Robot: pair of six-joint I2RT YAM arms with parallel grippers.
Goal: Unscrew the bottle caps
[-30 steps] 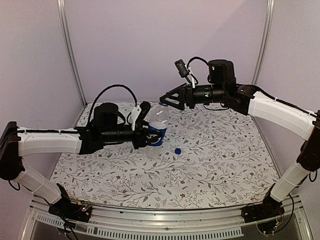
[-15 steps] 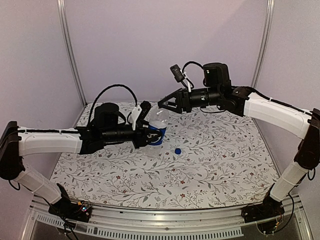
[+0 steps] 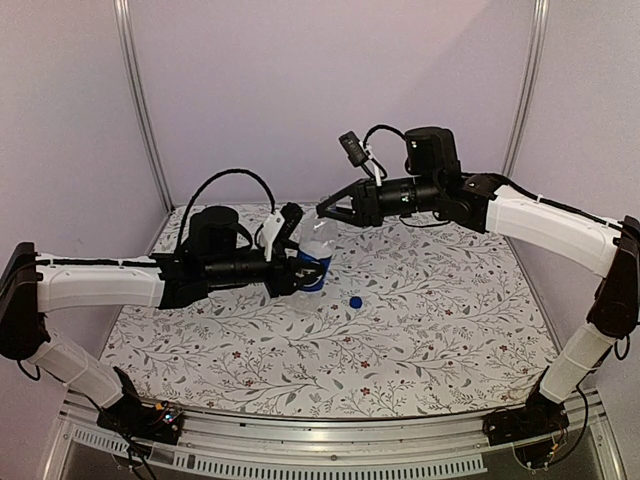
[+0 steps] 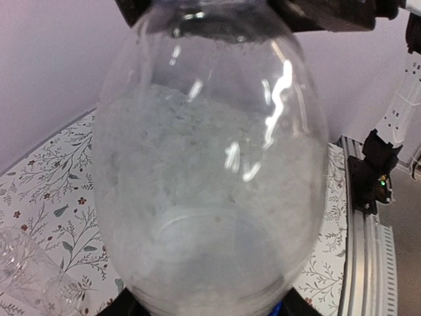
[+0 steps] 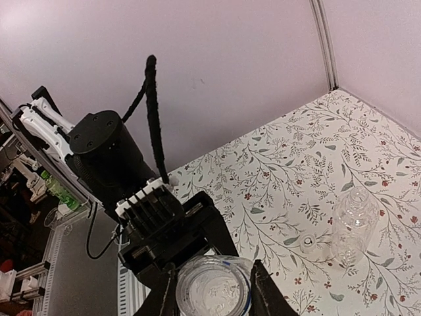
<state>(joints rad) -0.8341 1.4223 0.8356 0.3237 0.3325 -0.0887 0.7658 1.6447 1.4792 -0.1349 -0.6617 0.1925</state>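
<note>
Left end effector [image 3: 298, 268] is clenched on the Pepsi bottle [image 3: 320, 237], bracing it upright against twisting, while the right end effector [image 5: 214, 291] straddles its top, whether gripping I cannot tell.

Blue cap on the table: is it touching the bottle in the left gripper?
Apart. The top view shows bare patterned tabletop between the blue cap and the bottle.

Pepsi btl [image 3: 318, 243] upright; blue cap [image 3: 355, 301] loose nearby; plain btl [image 5: 355, 224] on its side.
</note>
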